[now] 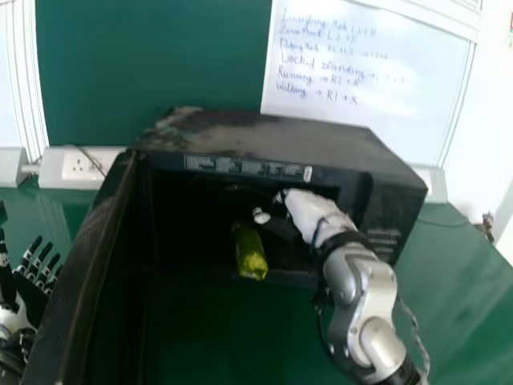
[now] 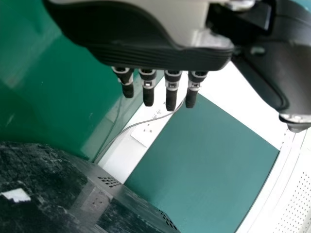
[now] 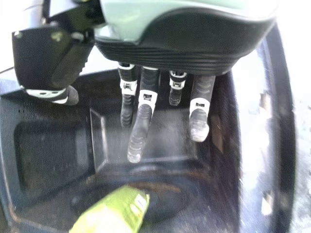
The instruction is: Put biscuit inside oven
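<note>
1. Lying at the mouth of the black microwave oven [image 1: 272, 135], there's our yellow-green biscuit packet [image 1: 250, 253] in the head view, one end inward, the other by the front lip!
2. And the right hand [image 1: 309, 210], same view: at the oven's opening, just beside the packet. The open oven door [image 1: 90, 261] stands on the oven's left, and beyond that the left hand [image 1: 30, 303], fingers spread. Behind the oven, a handwritten whiteboard [image 1: 361, 76]; under it, the green table [image 1: 457, 281].
3. Over to the left wrist view: fingers nearly straight, well opened, nothing held, the oven's casing [image 2: 73, 189] nearby.
4. Right wrist view now: fingers long, only slightly bent, loosely open before the oven's cavity, gripping nothing. The packet is near them; whether it rests on the oven's floor, I can't tell.
</note>
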### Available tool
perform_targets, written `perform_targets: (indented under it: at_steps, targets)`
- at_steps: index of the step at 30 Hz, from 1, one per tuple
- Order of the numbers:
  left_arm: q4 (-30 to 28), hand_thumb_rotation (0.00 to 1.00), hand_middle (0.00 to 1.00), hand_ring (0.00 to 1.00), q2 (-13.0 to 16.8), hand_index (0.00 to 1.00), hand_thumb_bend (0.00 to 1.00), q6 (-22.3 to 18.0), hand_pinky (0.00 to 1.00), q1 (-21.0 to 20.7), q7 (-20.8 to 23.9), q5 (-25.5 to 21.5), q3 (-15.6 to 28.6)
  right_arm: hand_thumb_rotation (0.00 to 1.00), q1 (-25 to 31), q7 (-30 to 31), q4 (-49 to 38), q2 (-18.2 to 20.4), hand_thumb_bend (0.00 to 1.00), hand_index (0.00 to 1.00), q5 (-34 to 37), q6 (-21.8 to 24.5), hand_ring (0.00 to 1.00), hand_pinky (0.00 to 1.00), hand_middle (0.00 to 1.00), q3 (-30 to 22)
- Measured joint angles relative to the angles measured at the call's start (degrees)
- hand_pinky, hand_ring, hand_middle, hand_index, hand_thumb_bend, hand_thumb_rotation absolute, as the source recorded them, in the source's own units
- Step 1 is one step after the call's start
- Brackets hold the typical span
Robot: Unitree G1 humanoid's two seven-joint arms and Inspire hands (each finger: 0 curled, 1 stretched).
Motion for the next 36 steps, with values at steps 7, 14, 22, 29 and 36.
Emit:
perform_targets:
  at_steps: [7, 14, 22, 29, 36]
  targets:
    - [0.0, 0.12, 0.84, 0.81, 0.0, 0.86, 0.77, 0.0, 0.74, 0.0, 0.0, 0.0, 0.0, 0.51, -0.1, 10.7, -2.3, -2.9, 0.63, 0.72, -0.4, -3.2, 0.25, 0.15, 0.37, -0.6]
    - [0.0, 0.13, 0.83, 0.8, 0.0, 0.85, 0.78, 0.0, 0.74, -0.2, 0.2, -0.4, 0.0, 0.54, -2.7, 23.1, -1.6, -4.5, 0.62, 0.44, 6.5, -5.1, 0.32, 0.21, 0.4, -2.1]
    - [-0.2, 0.14, 0.83, 0.8, 0.1, 0.84, 0.78, 0.0, 0.74, -0.2, 0.8, 0.1, 0.0, 0.52, -3.2, 23.1, -1.6, -4.0, 0.61, 0.35, 12.2, -5.1, 0.25, 0.15, 0.35, -4.6]
    - [-0.3, 0.15, 0.82, 0.79, 0.2, 0.84, 0.79, 0.0, 0.73, -0.2, 0.7, 0.5, -0.2, 0.54, -3.2, 21.3, -2.2, -2.2, 0.62, 0.33, 16.4, -3.7, 0.26, 0.16, 0.34, -5.0]
    - [-0.2, 0.15, 0.82, 0.79, 0.2, 0.84, 0.78, 0.0, 0.73, -0.2, 0.4, 1.2, -0.2, 0.55, -3.2, 19.5, -2.1, -0.8, 0.62, 0.35, 18.9, -3.2, 0.3, 0.22, 0.37, -4.0]
